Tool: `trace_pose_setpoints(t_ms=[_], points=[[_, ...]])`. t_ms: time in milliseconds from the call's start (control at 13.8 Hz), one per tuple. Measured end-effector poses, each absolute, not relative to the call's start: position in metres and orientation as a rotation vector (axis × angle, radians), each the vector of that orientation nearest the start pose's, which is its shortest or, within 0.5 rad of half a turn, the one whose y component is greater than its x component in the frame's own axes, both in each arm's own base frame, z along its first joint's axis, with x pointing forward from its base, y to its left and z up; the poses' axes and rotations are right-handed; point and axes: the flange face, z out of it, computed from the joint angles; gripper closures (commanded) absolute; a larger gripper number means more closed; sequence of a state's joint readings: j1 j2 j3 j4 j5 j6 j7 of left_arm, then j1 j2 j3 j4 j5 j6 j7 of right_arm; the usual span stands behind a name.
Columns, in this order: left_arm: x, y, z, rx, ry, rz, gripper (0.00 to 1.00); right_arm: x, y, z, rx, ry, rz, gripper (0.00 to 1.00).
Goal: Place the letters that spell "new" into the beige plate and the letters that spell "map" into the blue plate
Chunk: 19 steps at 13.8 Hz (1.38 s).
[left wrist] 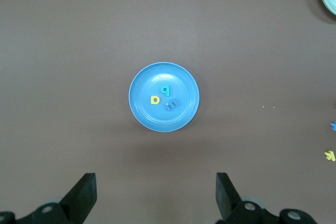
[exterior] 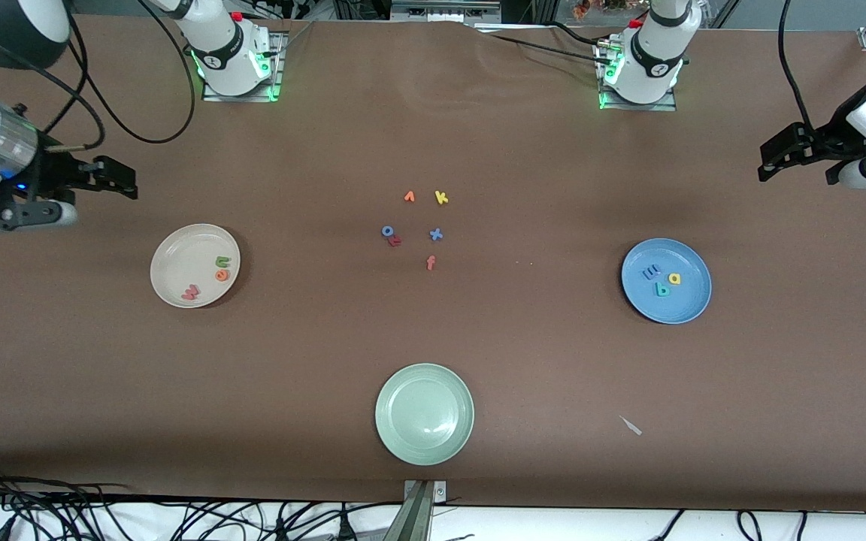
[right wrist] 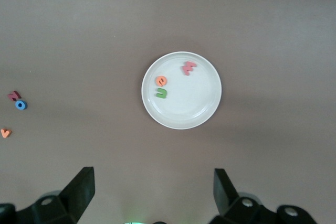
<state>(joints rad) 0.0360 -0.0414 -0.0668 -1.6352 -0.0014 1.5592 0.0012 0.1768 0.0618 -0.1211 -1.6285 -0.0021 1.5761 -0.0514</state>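
The beige plate (exterior: 170, 255) (right wrist: 191, 106) holds the green "n" (exterior: 222, 261) (right wrist: 161, 93), orange "e" (exterior: 222, 275) (right wrist: 161, 81) and pinkish-red "w" (exterior: 190, 292) (right wrist: 189, 67). In the blue plate (exterior: 690, 298) (left wrist: 185, 115) lie the blue "m" (exterior: 652, 272) (left wrist: 172, 105), yellow "a" (exterior: 674, 279) (left wrist: 154, 99) and teal "b" (exterior: 661, 289) (left wrist: 165, 91). My right gripper (exterior: 125, 181) (right wrist: 152, 176) hangs open and empty, high over the table at the right arm's end. My left gripper (exterior: 767, 164) (left wrist: 155, 178) hangs open and empty at the left arm's end.
A pale green plate (exterior: 403, 391) sits near the front edge. Loose letters lie mid-table: orange "v" (exterior: 409, 197), yellow "k" (exterior: 441, 197), blue "o" (exterior: 387, 231) touching a dark red letter (exterior: 395, 241), blue "x" (exterior: 436, 234), orange "f" (exterior: 431, 262). A pale scrap (exterior: 631, 425) lies nearer the camera than the blue plate.
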Motion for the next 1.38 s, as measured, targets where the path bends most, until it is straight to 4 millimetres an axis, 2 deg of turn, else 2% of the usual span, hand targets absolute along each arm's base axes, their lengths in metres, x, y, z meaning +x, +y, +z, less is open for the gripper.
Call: trace_pose_setpoints(t_ms=[218, 436, 1380], points=[[0.539, -0.017, 0.615, -3.139, 0.049, 0.056, 0.00, 0.563, 0.022, 0.578, -3.125, -0.131, 0.132, 0.00], [0.539, -0.016, 0.615, -3.139, 0.047, 0.056, 0.00, 0.561, 0.022, 0.586, -3.117, -0.130, 0.109, 0.00], [0.539, -0.016, 0.615, -3.139, 0.047, 0.056, 0.00, 0.564, 0.025, 0.587, -3.118, -0.138, 0.085, 0.00]])
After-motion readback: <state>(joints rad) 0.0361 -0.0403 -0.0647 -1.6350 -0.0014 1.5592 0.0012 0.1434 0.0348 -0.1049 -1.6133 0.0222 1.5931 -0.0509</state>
